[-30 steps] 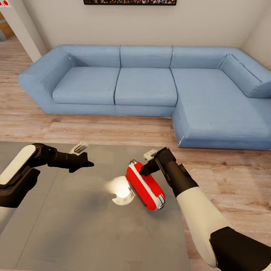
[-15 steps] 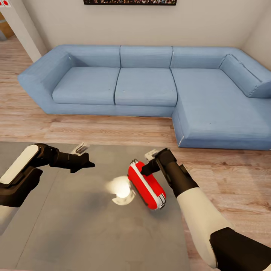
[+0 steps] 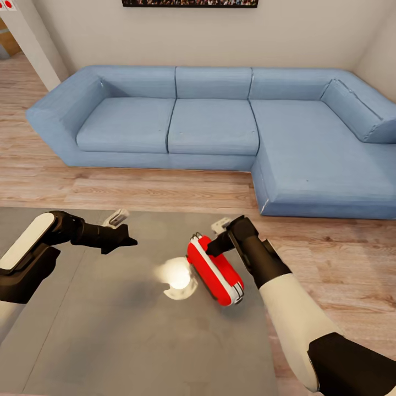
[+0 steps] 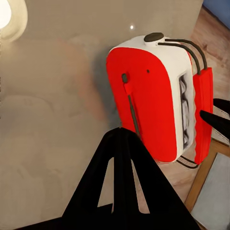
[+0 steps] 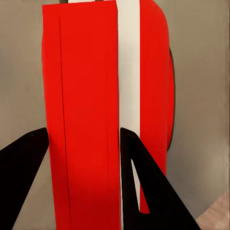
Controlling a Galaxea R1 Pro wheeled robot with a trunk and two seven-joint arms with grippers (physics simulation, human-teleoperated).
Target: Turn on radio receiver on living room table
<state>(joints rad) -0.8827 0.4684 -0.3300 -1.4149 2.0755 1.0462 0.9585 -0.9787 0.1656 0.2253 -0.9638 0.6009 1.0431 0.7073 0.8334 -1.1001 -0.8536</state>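
**Red radio between the right fingers**

Between the right gripper's (image 5: 81,143) two dark fingers (image 5: 143,191), set wide, stands the red edge of the radio (image 3: 213,270); the gripper holds it. One radio is held up above the grey table (image 3: 110,330), near its far right part: a rounded red case with a white band, a black knob at one end and thin dark handle wires. Its controls are too small to read. The left gripper (image 3: 125,240) hovers well apart over the table, its fingers brought together to a point. Beside the radio one lamp glare (image 3: 175,274) shines on the tabletop. One blue sofa (image 3: 220,126) stands beyond, on plank floor (image 3: 137,192).
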